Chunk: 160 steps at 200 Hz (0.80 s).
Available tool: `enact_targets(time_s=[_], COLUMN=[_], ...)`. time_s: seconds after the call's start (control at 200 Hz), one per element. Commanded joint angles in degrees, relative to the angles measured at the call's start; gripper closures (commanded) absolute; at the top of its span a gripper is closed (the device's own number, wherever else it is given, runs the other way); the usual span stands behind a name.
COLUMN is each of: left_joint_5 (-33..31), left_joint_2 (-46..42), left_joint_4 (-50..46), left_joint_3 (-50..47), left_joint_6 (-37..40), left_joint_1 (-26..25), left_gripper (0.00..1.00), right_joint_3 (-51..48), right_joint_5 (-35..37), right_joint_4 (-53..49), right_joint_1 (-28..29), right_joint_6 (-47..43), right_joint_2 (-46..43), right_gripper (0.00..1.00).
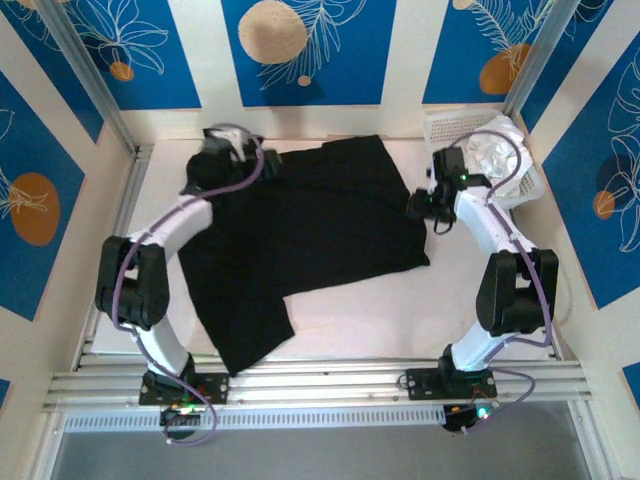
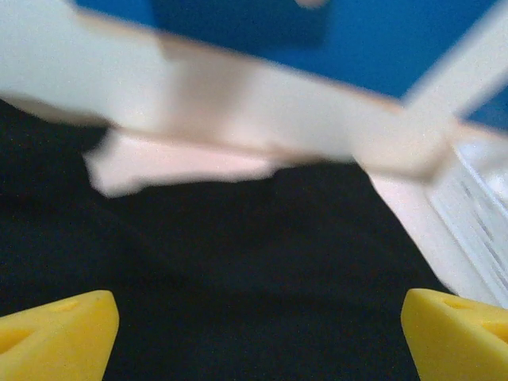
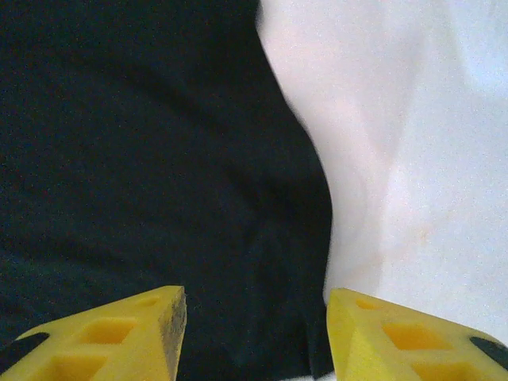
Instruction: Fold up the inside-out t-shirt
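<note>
Top external view first: the black t-shirt lies spread across the white table, its broad part toward the far side and one long flap trailing down toward the near left. The left gripper sits over the far left corner of the cloth, and the right gripper is at the right-hand edge. That looks like a pair of arms stationed at opposite sides to take hold for a fold.

On the left wrist camera, the yellow fingers stand wide apart, with only flat black fabric below and nothing pinched. On the right wrist camera, the fingers are also parted, though less widely. The shirt's edge runs right under the gap, cloth to one side and bare table to the other.

A basket holding a white garment waits far right, well clear of the shirt.
</note>
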Motion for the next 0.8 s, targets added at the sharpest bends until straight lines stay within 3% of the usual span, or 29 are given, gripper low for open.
enact_targets(time_s=[0.0, 0.195, 0.34, 0.535, 0.795], left_joint_5=[6.7, 8.0, 9.2, 5.4, 1.0], left_joint_2=[0.4, 5.2, 10.0, 11.0, 8.7], left_joint_4=[9.0, 9.0, 6.8, 0.7, -1.0], left_joint_3=[-6.2, -10.4, -9.1, -10.3, -18.8], left_joint_6=[-1.8, -1.4, -1.6, 1.2, 3.9], left_joint_1=[-6.5, -17.7, -22.5, -22.8, -20.6], left_gripper=[0.11, 0.11, 0.12, 0.12, 0.12], right_joint_3=[-5.0, -7.7, -6.9, -6.0, -4.9], right_joint_5=[0.1, -1.2, 2.2, 9.1, 14.6], right_joint_4=[-3.0, -3.6, -4.2, -4.9, -5.9], right_joint_1=[-0.1, 0.0, -0.2, -1.1, -2.3], right_joint_6=[3.0, 2.0, 0.5, -0.5, -1.0], right_joint_2=[-1.9, 2.2, 7.1, 9.0, 9.7], right_gripper=[0.49, 0.51, 0.57, 0.8, 0.86])
